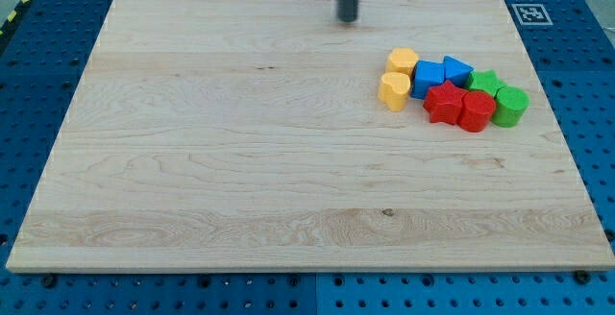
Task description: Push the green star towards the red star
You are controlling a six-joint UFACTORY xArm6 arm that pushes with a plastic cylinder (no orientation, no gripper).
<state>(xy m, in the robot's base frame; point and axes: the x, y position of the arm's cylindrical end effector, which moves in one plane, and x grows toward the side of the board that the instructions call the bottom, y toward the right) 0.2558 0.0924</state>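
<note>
Wooden board (240, 161): green star (486, 82) well right/below my tip (347, 20).

My tip (347, 19) was dark grey, almost black. The table (240, 161) was pale blond wood with fine grain streaks and one small dark knot. Around it lay a blue pegboard (29, 84) dotted with dark holes. A white tag (530, 13) carried a black square pattern. Two yellow blocks (394, 91) sat by a blue cube (428, 78) and a blue wedge (455, 68). The red star (443, 102) and the red block (476, 110) were bright red; the green star (486, 83) and the green block (511, 106) were vivid green.
</note>
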